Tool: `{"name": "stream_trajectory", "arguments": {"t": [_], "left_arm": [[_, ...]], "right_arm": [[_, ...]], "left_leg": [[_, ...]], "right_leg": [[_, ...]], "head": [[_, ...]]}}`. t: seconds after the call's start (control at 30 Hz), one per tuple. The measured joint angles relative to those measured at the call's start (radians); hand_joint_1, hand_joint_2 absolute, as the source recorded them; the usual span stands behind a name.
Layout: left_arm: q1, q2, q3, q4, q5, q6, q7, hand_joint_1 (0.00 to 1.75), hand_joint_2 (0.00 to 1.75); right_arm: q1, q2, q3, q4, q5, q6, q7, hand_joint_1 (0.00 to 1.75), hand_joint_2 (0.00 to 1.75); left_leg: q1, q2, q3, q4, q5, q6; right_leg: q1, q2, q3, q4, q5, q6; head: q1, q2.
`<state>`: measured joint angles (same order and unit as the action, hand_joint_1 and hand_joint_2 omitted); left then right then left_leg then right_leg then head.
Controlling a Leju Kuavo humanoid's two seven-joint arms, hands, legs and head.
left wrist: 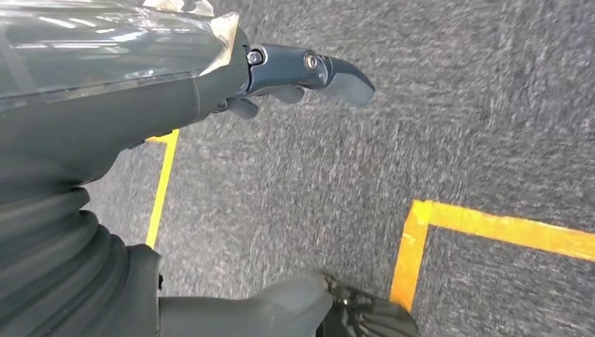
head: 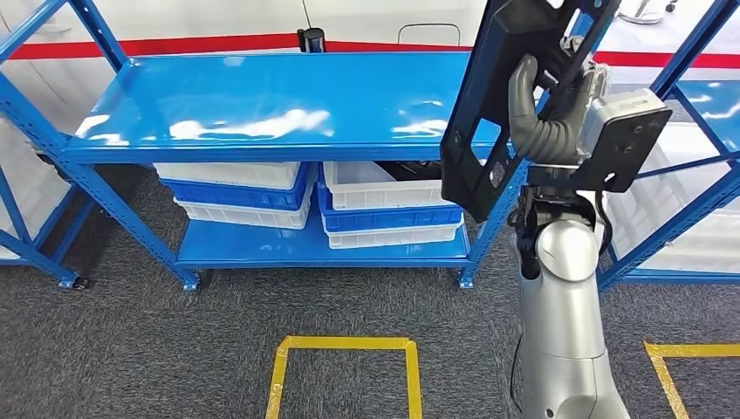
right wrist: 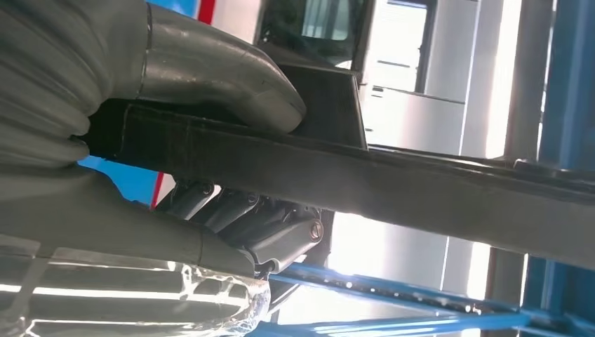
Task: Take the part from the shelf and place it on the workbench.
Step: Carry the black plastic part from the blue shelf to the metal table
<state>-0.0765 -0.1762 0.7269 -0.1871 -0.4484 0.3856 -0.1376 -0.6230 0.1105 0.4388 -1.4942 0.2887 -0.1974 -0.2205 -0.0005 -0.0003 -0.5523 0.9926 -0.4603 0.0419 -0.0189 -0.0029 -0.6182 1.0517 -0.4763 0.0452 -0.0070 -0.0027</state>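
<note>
my right hand (head: 545, 113) is raised in front of the shelf (head: 288, 105) and it grips the part (head: 489, 113), a long black frame with openings in it. the thumb lies across one face of the frame and the darker fingers (right wrist: 245, 217) are curled around the other side, so the bar of the part (right wrist: 393, 182) is clamped between them. the part is lifted in the air, tilted, its lower end near the front right post of the shelf and its upper end going out of the top of the head view (it touches no shelf board that i can see). under the blue top board, on the lower board, stand white and blue bins (head: 314, 196) stacked in two piles. my left hand (left wrist: 302, 74) hangs down over the grey carpet floor (left wrist: 421, 126), fingers extended and apart, holding nothing. yellow tape lines (head: 345, 349) are marked on the floor in front of the shelf.
</note>
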Motion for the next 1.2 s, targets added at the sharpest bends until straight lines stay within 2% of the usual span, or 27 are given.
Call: {"name": "stream_trajectory", "arguments": {"t": [0.1, 0.13, 0.17, 0.2, 0.27, 0.33, 0.37, 0.4, 0.43, 0.47, 0.5, 0.53, 0.6, 0.63, 0.67, 0.7, 0.77, 0.83, 0.87, 0.9, 0.97, 1.0, 1.07, 1.1, 1.13, 1.17, 1.2], "left_arm": [[-0.003, 0.000, -0.001, 0.000, -0.008, -0.006, -0.004, 0.00, 1.75], [-0.003, 0.000, -0.002, 0.000, -0.010, -0.007, -0.007, 0.00, 1.75], [-0.003, -0.001, -0.002, 0.000, -0.010, -0.008, -0.010, 0.00, 1.75], [-0.003, -0.001, -0.003, 0.000, -0.010, -0.010, -0.015, 0.00, 1.75], [-0.003, -0.001, -0.004, 0.000, -0.010, -0.015, -0.024, 0.00, 1.75], [-0.003, -0.001, -0.004, 0.000, -0.008, -0.018, -0.033, 0.00, 1.75], [-0.004, -0.001, -0.004, 0.000, -0.006, -0.018, -0.037, 0.00, 1.75], [-0.003, -0.001, -0.004, 0.000, -0.004, -0.018, -0.040, 0.00, 1.75], [-0.003, 0.000, -0.004, 0.000, -0.002, -0.018, -0.042, 0.00, 1.75], [-0.002, 0.001, -0.004, 0.000, -0.001, -0.018, -0.043, 0.00, 1.75], [-0.001, 0.002, -0.004, 0.000, 0.000, -0.018, -0.043, 0.00, 1.75], [-0.001, 0.004, -0.004, 0.000, 0.000, -0.018, -0.044, 0.00, 1.75], [-0.001, 0.004, -0.004, 0.000, 0.000, -0.018, -0.044, 0.00, 1.75], [-0.001, 0.004, -0.004, 0.000, 0.001, -0.018, -0.044, 0.00, 1.75], [-0.001, 0.004, -0.004, 0.000, 0.001, -0.017, -0.044, 0.00, 1.75], [-0.002, 0.004, -0.004, 0.000, 0.001, -0.017, -0.044, 0.00, 1.75], [-0.003, 0.005, -0.003, 0.000, 0.001, -0.016, -0.044, 0.00, 1.75], [-0.005, 0.005, -0.003, 0.000, 0.001, -0.013, -0.042, 0.00, 1.75], [-0.006, 0.005, -0.003, 0.000, 0.002, -0.011, -0.041, 0.00, 1.75], [-0.007, 0.005, -0.004, 0.000, 0.002, -0.008, -0.040, 0.00, 1.75], [-0.007, 0.005, -0.003, 0.000, 0.002, -0.002, -0.036, 0.00, 1.75], [-0.007, 0.004, -0.003, 0.000, 0.002, 0.001, -0.033, 0.00, 1.75], [-0.007, 0.002, -0.003, 0.000, -0.003, -0.001, -0.027, 0.00, 1.75], [-0.007, 0.002, -0.003, 0.000, -0.009, -0.005, -0.023, 0.00, 1.75], [-0.007, 0.001, -0.004, 0.000, -0.016, -0.010, -0.020, 0.00, 1.75], [-0.007, -0.001, -0.005, 0.000, -0.021, -0.014, -0.018, 0.00, 1.75], [-0.006, -0.002, -0.005, 0.000, -0.025, -0.017, -0.017, 0.00, 1.75]], "right_arm": [[0.015, -0.021, -0.011, 0.000, 0.004, -0.002, -0.001, 1.75, 1.75], [0.020, -0.027, -0.016, 0.001, 0.004, -0.002, -0.002, 1.75, 1.75], [0.025, -0.032, -0.020, 0.002, 0.004, -0.002, -0.002, 1.75, 1.75], [0.027, -0.037, -0.023, 0.004, 0.003, -0.002, -0.002, 1.75, 1.75], [0.027, -0.041, -0.027, 0.009, -0.002, -0.002, -0.005, 1.75, 1.75], [0.025, -0.042, -0.032, 0.013, -0.012, -0.002, -0.010, 1.75, 1.75], [0.025, -0.043, -0.035, 0.016, -0.017, -0.002, -0.014, 1.75, 1.75], [0.024, -0.043, -0.038, 0.019, -0.021, -0.001, -0.018, 1.75, 1.75], [0.024, -0.044, -0.039, 0.024, -0.025, -0.001, -0.021, 1.75, 1.75], [0.023, -0.044, -0.040, 0.029, -0.028, 0.000, -0.024, 1.75, 1.75], [0.023, -0.044, -0.041, 0.033, -0.030, 0.000, -0.026, 1.75, 1.75], [0.022, -0.044, -0.041, 0.038, -0.031, 0.001, -0.027, 1.75, 1.75], [0.021, -0.044, -0.042, 0.044, -0.032, 0.002, -0.027, 1.75, 1.75], [0.021, -0.044, -0.042, 0.047, -0.032, 0.002, -0.027, 1.75, 1.75], [0.021, -0.044, -0.043, 0.050, -0.033, 0.002, -0.027, 1.75, 1.75], [0.021, -0.044, -0.043, 0.053, -0.034, 0.003, -0.027, 1.75, 1.75], [0.021, -0.043, -0.044, 0.058, -0.039, 0.005, -0.029, 1.75, 1.75], [0.018, -0.041, -0.046, 0.063, -0.045, 0.007, -0.036, 1.75, 1.75], [0.017, -0.040, -0.047, 0.065, -0.049, 0.008, -0.040, 1.75, 1.75], [0.016, -0.039, -0.047, 0.068, -0.054, 0.008, -0.045, 1.75, 1.75], [0.023, -0.039, -0.048, 0.075, -0.063, 0.009, -0.056, 1.75, 1.75], [0.030, -0.041, -0.049, 0.079, -0.066, 0.008, -0.060, 1.75, 1.75], [0.049, -0.044, -0.051, 0.082, -0.066, 0.002, -0.068, 1.75, 1.75], [0.064, -0.046, -0.054, 0.082, -0.062, -0.003, -0.070, 1.75, 1.75], [0.084, -0.047, -0.059, 0.079, -0.056, -0.007, -0.071, 1.75, 1.75], [0.106, -0.049, -0.064, 0.075, -0.051, -0.010, -0.073, 1.75, 1.75], [0.127, -0.050, -0.070, 0.068, -0.047, -0.012, -0.074, 1.75, 1.75]], "left_leg": [[-0.003, 0.004, -0.033, -0.004, 0.029, 0.019], [-0.004, 0.004, -0.046, -0.003, 0.039, 0.020], [-0.005, 0.004, -0.060, -0.003, 0.049, 0.019], [-0.005, 0.004, -0.073, -0.001, 0.059, 0.018], [-0.006, 0.005, -0.097, 0.004, 0.077, 0.011], [-0.009, 0.005, -0.117, 0.012, 0.093, 0.002], [-0.010, 0.004, -0.124, 0.014, 0.102, -0.003], [-0.010, 0.004, -0.128, 0.013, 0.112, -0.008], [-0.009, 0.003, -0.132, 0.012, 0.118, -0.013], [-0.007, 0.001, -0.137, 0.017, 0.108, -0.019], [-0.004, 0.000, -0.145, 0.036, 0.080, -0.027], [0.000, -0.001, -0.157, 0.076, 0.032, -0.035], [0.008, -0.002, -0.182, 0.205, -0.071, -0.051], [0.012, -0.002, -0.190, 0.267, -0.097, -0.057], [0.017, -0.002, -0.187, 0.304, -0.097, -0.062], [0.021, -0.002, -0.168, 0.309, -0.076, -0.066], [0.029, -0.002, -0.082, 0.219, -0.028, -0.070], [0.028, -0.005, 0.020, 0.077, -0.032, -0.066], [0.025, -0.007, 0.046, 0.032, -0.044, -0.062], [0.019, -0.009, 0.056, 0.008, -0.051, -0.055], [0.014, -0.005, 0.043, -0.001, -0.036, -0.034], [0.013, -0.003, 0.033, -0.005, -0.025, -0.020], [0.011, 0.002, 0.009, -0.008, -0.001, 0.001], [0.009, 0.002, -0.005, -0.007, 0.010, 0.008], [0.006, 0.002, -0.019, -0.007, 0.021, 0.011], [0.003, 0.002, -0.034, -0.006, 0.033, 0.012], [0.000, 0.002, -0.049, -0.005, 0.045, 0.013]], "right_leg": [[0.002, 0.001, -0.056, 0.167, -0.109, -0.016], [0.002, 0.001, -0.065, 0.217, -0.126, -0.013], [0.002, 0.001, -0.061, 0.239, -0.125, -0.006], [0.002, 0.001, -0.040, 0.225, -0.106, 0.004], [0.001, 0.001, 0.043, 0.111, -0.064, 0.018], [0.006, 0.002, 0.121, -0.018, -0.058, 0.012], [0.009, 0.003, 0.136, -0.051, -0.063, 0.005], [0.013, 0.003, 0.137, -0.064, -0.063, -0.003], [0.007, 0.003, 0.130, -0.063, -0.055, -0.012], [0.003, 0.002, 0.124, -0.063, -0.046, -0.020], [-0.001, 0.000, 0.117, -0.064, -0.035, -0.030], [-0.006, -0.002, 0.108, -0.065, -0.024, -0.038], [-0.004, -0.004, 0.083, -0.064, -0.002, -0.047], [-0.004, -0.004, 0.070, -0.063, 0.009, -0.047], [-0.005, -0.005, 0.056, -0.061, 0.019, -0.044], [-0.007, -0.005, 0.043, -0.059, 0.029, -0.041], [-0.011, -0.004, 0.018, -0.054, 0.045, -0.029], [-0.011, -0.004, 0.002, -0.048, 0.060, -0.014], [-0.011, -0.005, -0.003, -0.048, 0.068, -0.005], [-0.011, -0.006, -0.007, -0.050, 0.078, 0.004], [-0.011, -0.006, -0.017, -0.052, 0.085, 0.017], [-0.010, -0.005, -0.028, -0.036, 0.066, 0.016], [-0.011, -0.004, -0.061, 0.051, -0.014, -0.001], [-0.009, -0.003, -0.078, 0.117, -0.057, -0.007], [-0.008, -0.002, -0.088, 0.180, -0.084, -0.008], [-0.006, -0.002, -0.088, 0.226, -0.092, -0.003], [-0.004, -0.001, -0.073, 0.241, -0.080, 0.006]], "head": [[0.005, 0.000], [0.005, 0.000], [0.005, 0.000], [0.005, 0.000], [0.005, 0.000], [0.004, 0.000], [0.003, 0.000], [0.002, 0.000], [0.002, 0.000], [0.001, 0.000], [-0.001, 0.000], [-0.002, 0.000], [-0.006, 0.000], [-0.006, 0.000], [-0.006, 0.000], [-0.006, 0.000], [-0.007, 0.000], [-0.006, 0.000], [-0.006, 0.000], [-0.005, 0.000], [-0.005, 0.000], [-0.004, 0.000], [0.000, 0.000], [0.003, 0.000], [0.004, 0.000], [0.004, 0.000], [0.005, 0.000]]}}
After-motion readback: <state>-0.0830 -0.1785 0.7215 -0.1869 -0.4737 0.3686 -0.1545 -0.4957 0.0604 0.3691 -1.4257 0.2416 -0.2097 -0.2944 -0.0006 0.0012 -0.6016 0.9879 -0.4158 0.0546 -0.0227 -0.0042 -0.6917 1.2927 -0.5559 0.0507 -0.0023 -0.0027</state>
